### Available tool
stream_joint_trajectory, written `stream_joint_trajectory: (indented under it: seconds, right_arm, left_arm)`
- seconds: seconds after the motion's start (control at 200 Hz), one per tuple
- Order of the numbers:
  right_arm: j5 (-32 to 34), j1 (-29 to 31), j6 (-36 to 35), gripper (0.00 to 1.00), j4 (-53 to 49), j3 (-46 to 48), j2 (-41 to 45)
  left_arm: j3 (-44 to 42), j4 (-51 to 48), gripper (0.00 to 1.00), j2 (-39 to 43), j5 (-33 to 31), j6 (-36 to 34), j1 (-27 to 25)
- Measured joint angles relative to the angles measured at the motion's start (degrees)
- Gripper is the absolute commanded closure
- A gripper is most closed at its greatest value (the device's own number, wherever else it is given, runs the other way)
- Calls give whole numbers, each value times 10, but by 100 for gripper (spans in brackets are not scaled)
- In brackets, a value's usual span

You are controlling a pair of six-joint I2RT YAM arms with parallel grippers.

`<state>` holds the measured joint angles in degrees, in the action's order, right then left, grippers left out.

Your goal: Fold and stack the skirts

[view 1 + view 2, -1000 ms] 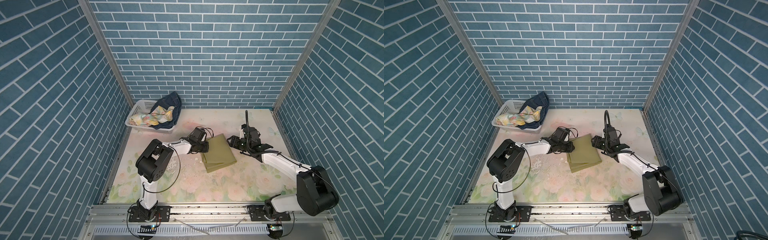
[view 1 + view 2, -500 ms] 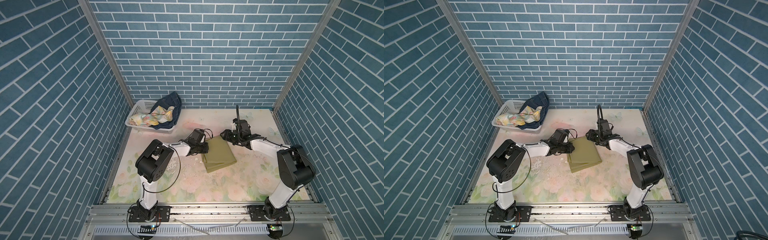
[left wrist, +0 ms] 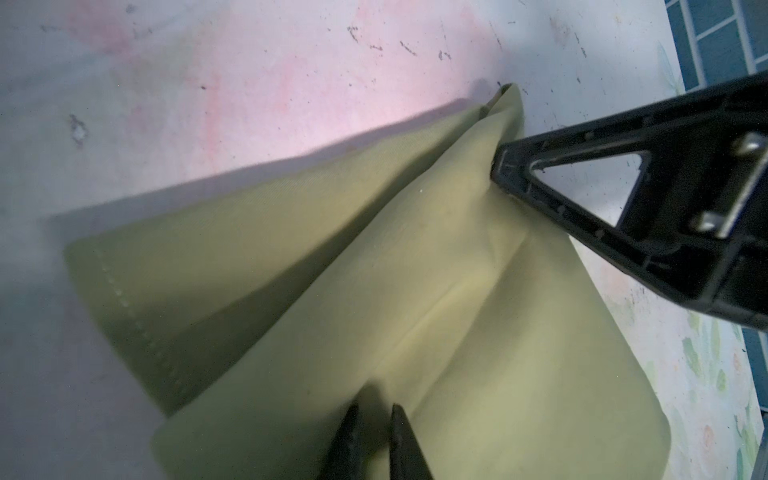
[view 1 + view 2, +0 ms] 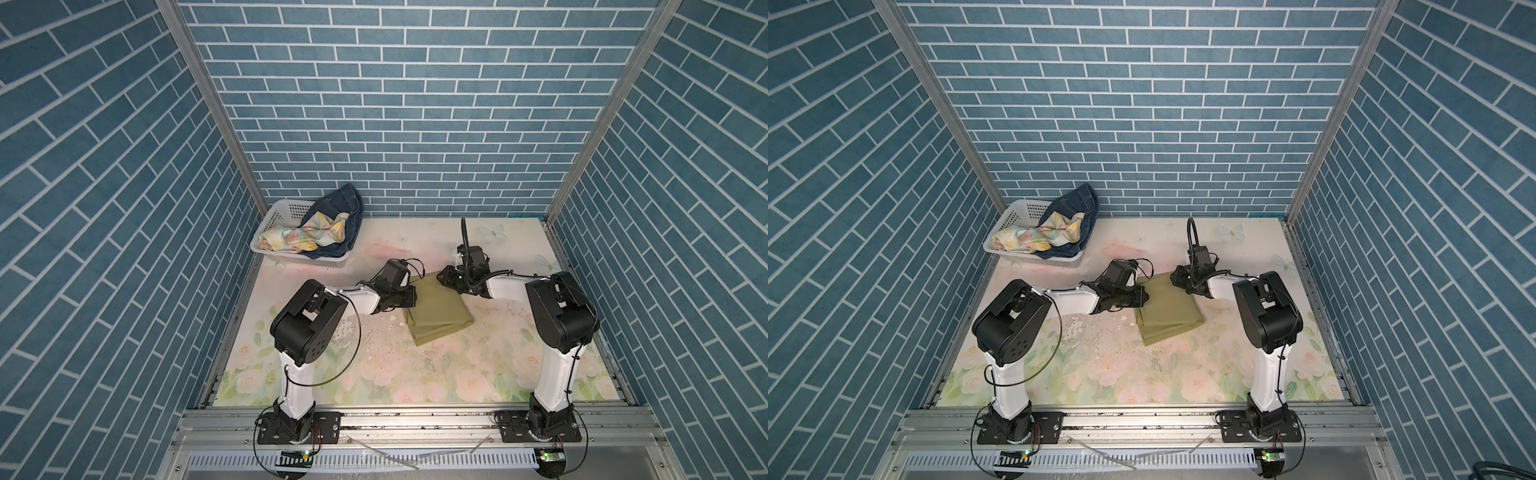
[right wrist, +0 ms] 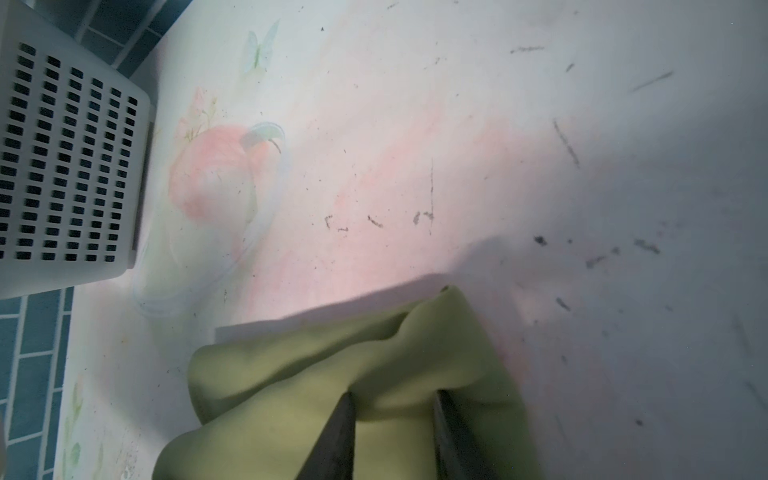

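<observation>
The olive-green skirt [image 4: 436,309] [image 4: 1167,309] lies folded in the middle of the table. At its left edge my left gripper [image 4: 413,296] [image 3: 376,409] is shut on a pinched ridge of the olive cloth. My right gripper [image 4: 444,279] [image 5: 392,399] is low at the skirt's far corner. Its fingers stand part-way apart, astride a hump of the cloth. The left wrist view shows the right gripper's fingertip [image 3: 498,166] pressing into the cloth. The pastel floral skirt [image 4: 303,235] [image 4: 1034,237] and the dark denim skirt [image 4: 340,203] [image 4: 1079,199] lie crumpled in the basket.
The white perforated basket [image 4: 286,208] [image 4: 1021,208] [image 5: 62,166] stands at the far left corner, against the brick wall. Blue brick walls close in three sides. The floral table mat [image 4: 415,374] is scuffed in front of the olive skirt.
My right arm has swung inward from the right to the olive skirt's far corner, and its jaws have narrowed. My left gripper has stayed at the left edge and closed a little.
</observation>
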<state>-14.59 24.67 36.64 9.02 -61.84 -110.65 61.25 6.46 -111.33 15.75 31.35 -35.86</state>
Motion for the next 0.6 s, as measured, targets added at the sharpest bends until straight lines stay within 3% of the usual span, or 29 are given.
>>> stream_joint_trajectory:
  seconds: [0.33,0.6]
  right_arm:
    - [66,40,-21,67,-39,92,172]
    - [85,64,-4,69,-23,235,202]
  left_arm:
    - [0,1,86,0,0,4,0]
    - [-2,4,86,0,0,7,0]
